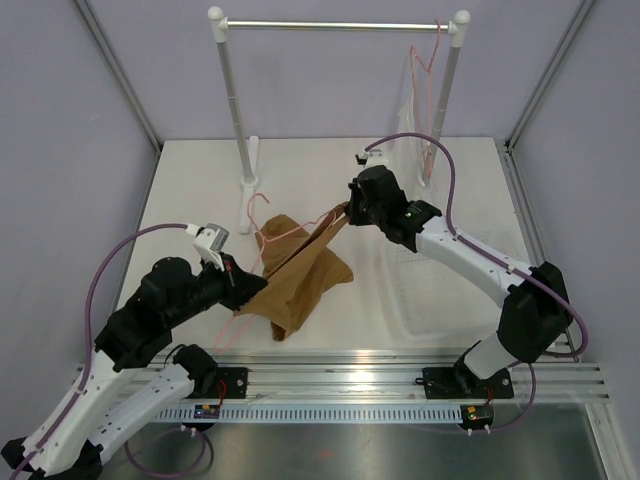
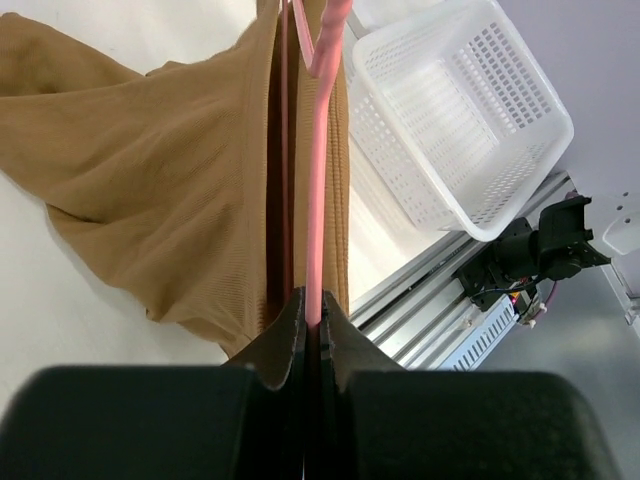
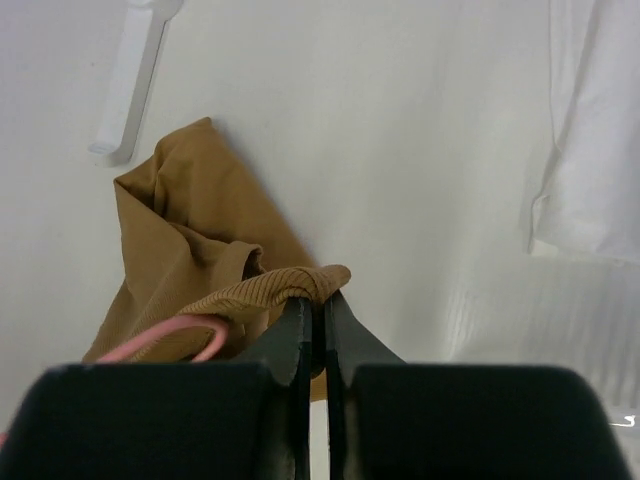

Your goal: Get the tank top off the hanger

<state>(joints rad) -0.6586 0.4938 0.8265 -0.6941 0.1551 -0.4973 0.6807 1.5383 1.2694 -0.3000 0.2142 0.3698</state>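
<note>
The left arm [image 1: 150, 310] and right arm [image 1: 480, 265] pair white link shells with chunky black joint housings. A purple cable [image 1: 100, 280] loops along each. The left tool [image 2: 312, 305] and right tool [image 3: 318, 305] have matte black, tapering fingers [image 2: 285, 345]. A small green light [image 1: 410, 211] dots the right arm.

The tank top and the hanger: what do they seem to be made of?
The tank top: soft knit fabric, matte camel; fine ribs and loose folds. The hanger: thin smooth pink rod, slight sheen, likely coated wire or plastic.
</note>
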